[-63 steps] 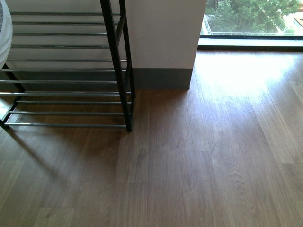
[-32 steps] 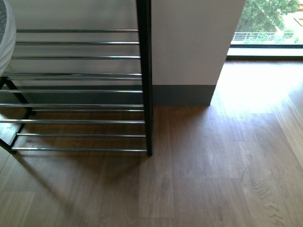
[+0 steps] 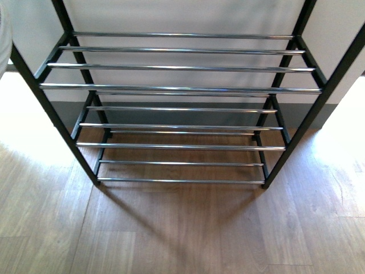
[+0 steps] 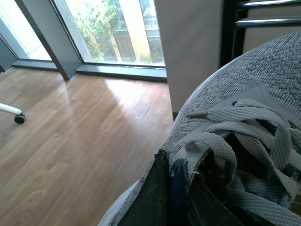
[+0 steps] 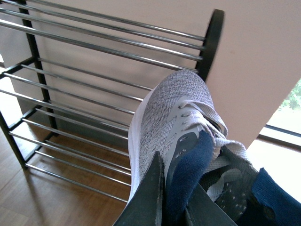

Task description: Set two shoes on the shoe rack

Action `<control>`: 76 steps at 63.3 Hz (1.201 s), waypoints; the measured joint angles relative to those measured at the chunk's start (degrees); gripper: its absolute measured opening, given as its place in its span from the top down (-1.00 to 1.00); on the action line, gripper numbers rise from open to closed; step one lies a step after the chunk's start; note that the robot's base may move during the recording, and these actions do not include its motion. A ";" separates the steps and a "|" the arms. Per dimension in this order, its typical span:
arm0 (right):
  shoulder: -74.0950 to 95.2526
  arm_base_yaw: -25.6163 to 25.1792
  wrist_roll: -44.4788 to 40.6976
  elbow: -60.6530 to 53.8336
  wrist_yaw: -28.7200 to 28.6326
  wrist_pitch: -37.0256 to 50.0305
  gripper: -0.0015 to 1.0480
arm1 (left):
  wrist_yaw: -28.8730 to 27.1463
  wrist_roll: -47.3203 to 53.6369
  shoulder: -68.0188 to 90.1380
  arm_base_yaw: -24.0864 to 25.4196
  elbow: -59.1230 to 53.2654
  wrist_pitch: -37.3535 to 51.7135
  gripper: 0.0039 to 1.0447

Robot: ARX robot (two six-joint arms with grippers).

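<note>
The shoe rack [image 3: 182, 88] fills the front view: a black frame with tiers of thin silver bars, all bare. Neither gripper shows there. In the left wrist view my left gripper [image 4: 170, 197] is shut on the collar of one grey knit shoe [image 4: 263, 80] with loose pale laces; rack bars [image 4: 268, 21] show just beyond its toe. In the right wrist view my right gripper [image 5: 173, 202] is shut on the navy-lined collar of the other grey shoe [image 5: 164, 113], held in the air with its toe toward the shoe rack [image 5: 94, 44].
The rack stands on a wood floor [image 3: 182, 228] against a pale wall [image 3: 188, 17] with a grey skirting. A white edge [image 3: 4, 34] shows at the far left of the front view. Windows [image 4: 117, 28] and a castor wheel [image 4: 19, 118] lie off to the side.
The front view has swung round: the rack, earlier at the left edge with its right post and the foot of its left side showing, is now centred and seen across its full width. The window has left that view.
</note>
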 joint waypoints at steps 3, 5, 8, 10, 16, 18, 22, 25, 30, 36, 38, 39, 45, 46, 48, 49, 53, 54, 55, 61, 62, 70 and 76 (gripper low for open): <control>-0.02 0.09 0.00 0.00 -0.24 -0.02 0.97 | -0.42 0.00 0.00 0.02 0.00 0.00 0.98; -0.02 0.09 0.00 0.00 -0.15 -0.02 0.97 | -0.52 0.00 0.00 0.02 0.00 0.00 0.98; 0.00 0.09 0.02 0.00 -0.20 -0.02 0.97 | -0.63 0.00 0.00 0.02 0.00 0.00 0.98; 0.00 0.11 0.02 0.00 -0.26 -0.02 0.97 | -0.63 0.00 0.00 0.02 0.00 0.00 0.98; -0.02 0.11 0.00 0.00 -0.04 -0.02 0.97 | -0.20 0.00 0.00 0.00 0.00 0.00 0.98; -0.04 0.11 0.02 -0.11 0.11 -0.02 0.97 | 0.20 0.00 0.00 0.00 -0.02 0.00 0.98; -0.02 0.11 0.02 -0.15 0.61 -0.02 0.97 | 0.76 0.00 0.07 -0.11 -0.04 0.00 0.98; -0.02 0.04 0.02 -0.22 0.90 -0.02 0.97 | 0.68 0.00 0.04 -0.09 -0.04 0.00 0.98; -0.02 0.04 0.00 -0.24 0.79 -0.02 0.97 | 0.35 0.00 0.07 -0.09 -0.04 0.00 0.98; -0.02 0.07 0.02 -0.24 0.48 -0.02 0.97 | 0.20 0.00 0.04 -0.09 -0.04 0.00 0.98; -0.02 0.07 0.02 -0.24 0.35 -0.02 0.97 | 0.04 0.00 0.04 -0.09 -0.04 0.00 0.98; -0.02 0.07 0.00 -0.24 0.28 -0.02 0.97 | 0.02 0.02 0.04 -0.09 -0.04 0.00 0.98; -0.02 0.07 0.02 -0.24 0.26 -0.02 0.97 | 0.20 0.00 0.04 -0.09 -0.04 0.00 0.98; -0.02 0.07 0.00 -0.24 0.26 -0.02 0.97 | 0.17 0.02 0.04 -0.09 -0.04 0.00 0.98; -0.02 0.07 0.02 -0.24 0.28 -0.02 0.97 | 0.20 0.02 0.04 -0.09 -0.04 0.00 0.98; -0.02 0.07 0.00 -0.24 0.28 -0.02 0.97 | 0.24 0.02 0.04 -0.09 -0.04 0.00 0.98; -0.02 0.04 0.00 -0.24 0.35 -0.02 0.97 | 0.22 0.02 0.04 -0.09 -0.04 0.00 0.98; -0.02 0.04 0.02 -0.24 0.46 -0.02 0.97 | 0.24 0.00 0.04 -0.09 -0.04 0.00 0.98; -0.02 0.04 0.00 -0.24 0.48 -0.02 0.97 | 0.26 0.02 0.04 -0.09 -0.04 0.00 0.98; -0.02 0.04 0.02 -0.24 0.57 -0.02 0.97 | 0.22 0.02 0.04 -0.09 -0.04 0.00 0.98; -0.02 0.04 0.02 -0.24 0.57 -0.02 0.97 | 0.22 0.00 0.04 -0.09 -0.04 0.00 0.98; 1.68 -1.22 4.46 0.09 -7.28 0.74 0.97 | 0.07 0.02 0.04 -0.09 -0.04 0.00 0.98; 11.41 2.40 9.35 3.30 -2.97 5.07 0.97 | 0.04 0.02 0.04 -0.09 -0.04 0.00 0.98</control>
